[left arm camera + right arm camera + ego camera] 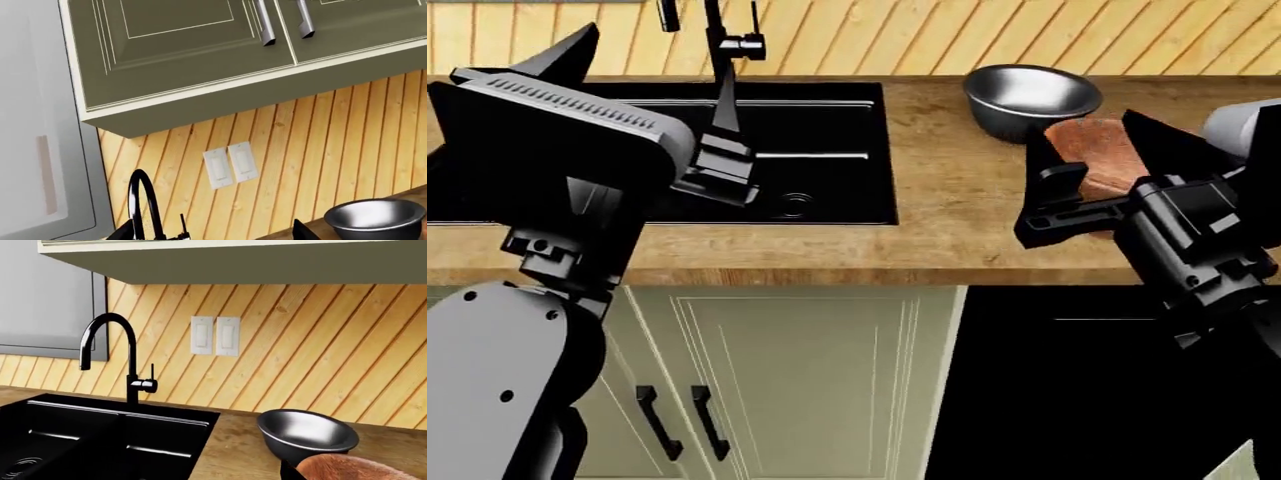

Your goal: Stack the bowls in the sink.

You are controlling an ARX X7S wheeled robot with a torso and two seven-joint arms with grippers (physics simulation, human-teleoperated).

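Two bowls are seen on a wooden counter [934, 200] beside a glossy black double-basin sink [814, 140].

The shiny dark steel bowl [1030, 98] is set near the backsplash, right of the sink; the reddish-brown wood-grain bowl [1098, 152] is placed just in front of it, partly hidden by the right tool [1068, 190], whose fingers are spread apart. The left tool [727, 165] is held over the sink; its opening cannot be told.
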